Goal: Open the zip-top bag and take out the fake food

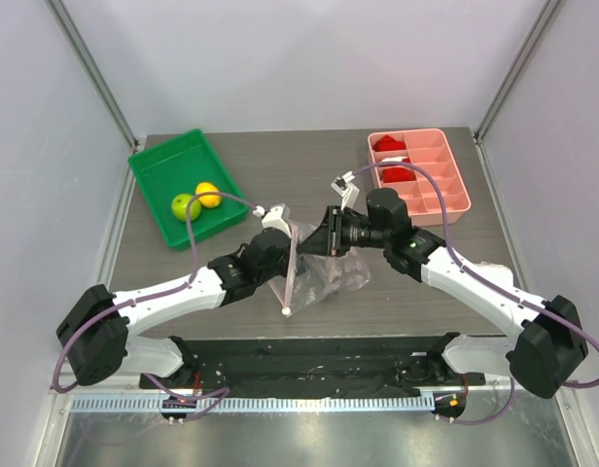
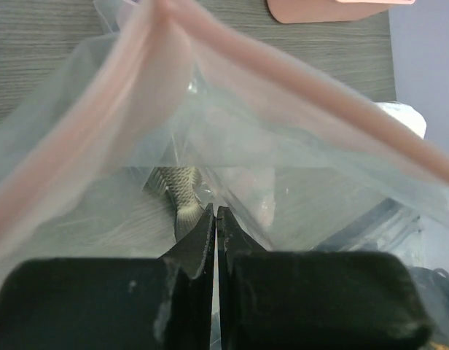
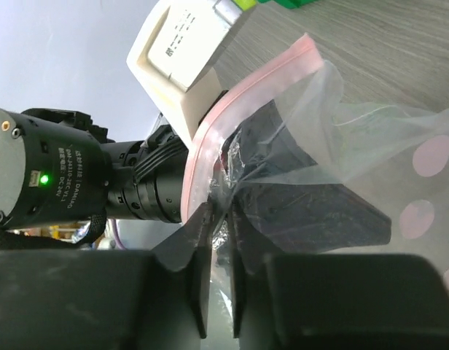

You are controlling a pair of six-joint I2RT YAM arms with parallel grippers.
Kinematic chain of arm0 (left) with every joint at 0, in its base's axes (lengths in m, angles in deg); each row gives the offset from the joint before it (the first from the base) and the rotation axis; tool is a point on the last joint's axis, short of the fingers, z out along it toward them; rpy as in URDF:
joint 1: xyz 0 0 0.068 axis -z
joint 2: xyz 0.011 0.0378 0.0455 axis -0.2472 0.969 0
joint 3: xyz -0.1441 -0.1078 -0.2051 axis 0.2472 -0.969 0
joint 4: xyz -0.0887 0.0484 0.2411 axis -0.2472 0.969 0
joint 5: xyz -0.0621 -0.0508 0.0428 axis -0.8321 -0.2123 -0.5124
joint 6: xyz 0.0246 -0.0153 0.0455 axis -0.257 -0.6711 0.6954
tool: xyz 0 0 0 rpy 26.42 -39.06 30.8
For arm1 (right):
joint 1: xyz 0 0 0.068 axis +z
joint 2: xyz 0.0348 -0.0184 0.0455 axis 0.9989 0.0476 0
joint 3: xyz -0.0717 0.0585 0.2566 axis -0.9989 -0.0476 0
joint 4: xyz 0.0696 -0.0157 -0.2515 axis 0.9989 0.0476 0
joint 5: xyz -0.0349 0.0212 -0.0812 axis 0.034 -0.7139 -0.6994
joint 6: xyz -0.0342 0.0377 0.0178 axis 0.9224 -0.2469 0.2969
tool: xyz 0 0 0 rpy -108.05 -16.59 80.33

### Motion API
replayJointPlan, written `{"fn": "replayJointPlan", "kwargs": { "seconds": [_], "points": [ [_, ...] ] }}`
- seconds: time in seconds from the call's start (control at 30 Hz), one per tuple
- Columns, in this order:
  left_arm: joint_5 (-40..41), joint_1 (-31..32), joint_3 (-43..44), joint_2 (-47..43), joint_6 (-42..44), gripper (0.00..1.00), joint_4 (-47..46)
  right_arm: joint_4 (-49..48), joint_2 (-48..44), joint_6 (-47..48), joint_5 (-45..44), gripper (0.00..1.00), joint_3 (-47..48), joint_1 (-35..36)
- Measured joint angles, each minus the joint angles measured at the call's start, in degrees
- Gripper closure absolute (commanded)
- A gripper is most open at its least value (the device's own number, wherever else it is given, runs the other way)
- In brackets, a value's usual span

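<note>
The clear zip-top bag [image 1: 329, 277] lies at mid-table with its pink zip strip [image 1: 292, 272] lifted on edge. My left gripper [image 1: 291, 253] is shut inside the bag's mouth, from the left; in its wrist view the fingertips [image 2: 216, 210] hold nothing while the strip [image 2: 86, 124] arches overhead. From the right, my right gripper [image 1: 324, 233] is shut on the bag wall, with crinkled film caught between its jaws [image 3: 223, 208] just below the strip [image 3: 210, 124]. The fake food, a scaly fish, is still in the bag; a lime-green fruit [image 1: 186, 206] and a yellow-orange one [image 1: 209, 195] sit in the green tray [image 1: 163, 170].
A pink divided tray [image 1: 445, 175] with red toy pieces [image 1: 397, 173] stands at the back right. A greyish scaly shape [image 2: 173, 191] shows through the film in the left wrist view. The left arm's white camera housing [image 3: 184, 44] sits close above my right jaws.
</note>
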Motion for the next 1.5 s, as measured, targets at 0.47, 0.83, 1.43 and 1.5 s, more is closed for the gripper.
{"fn": "replayJointPlan", "kwargs": {
  "seconds": [0.47,0.83,1.43,1.5],
  "points": [
    [-3.0,-0.3,-5.0,-7.3,0.5,1.00,1.0,1.0,0.6,-0.9,-8.7,0.98,1.5,0.3],
    [-11.0,-0.3,-8.8,-7.3,5.7,1.00,-4.5,-3.8,2.7,-4.3,-8.8,0.98,4.0,0.4],
    [-10.5,-4.1,0.9,2.5,2.8,1.00,7.3,-3.1,5.1,-2.4,-9.4,0.98,9.4,0.2],
    [-7.0,-4.2,0.9,3.3,1.5,0.94,8.2,-3.2,5.1,-3.5,-9.7,0.98,9.3,0.2]
  ]
}}
